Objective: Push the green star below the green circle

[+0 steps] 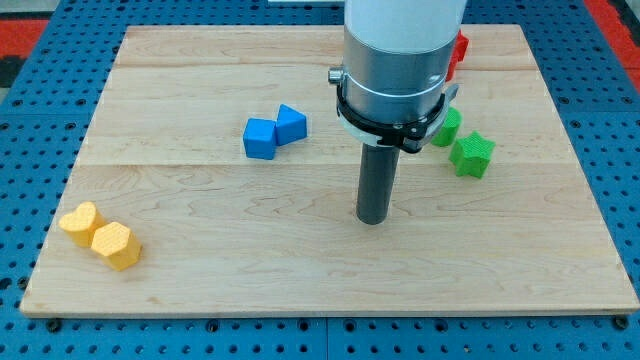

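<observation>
where the dark rod meets the wooden surface (200,270), my tip (373,221) rests a little right of the board's centre, touching no block. the arm carries no pincer, so no jaw state can be told; only the rod and its grey housing (395,60) show. the green star (471,154) lies up and to the view's right of my tip, near but clearly apart from it. a second green block (449,127), its shape partly hidden by the housing, sits just beside the star toward the view's upper left; whether the two touch cannot be told. a red block (459,52), mostly hidden, shows at the view's top behind the housing. two blue blocks, a cube (259,139) and an angular piece (292,124), touch each other left of the rod. a yellow heart (79,222) and a yellow hexagon (116,246) touch near the lower left corner, well apart from my tip.
</observation>
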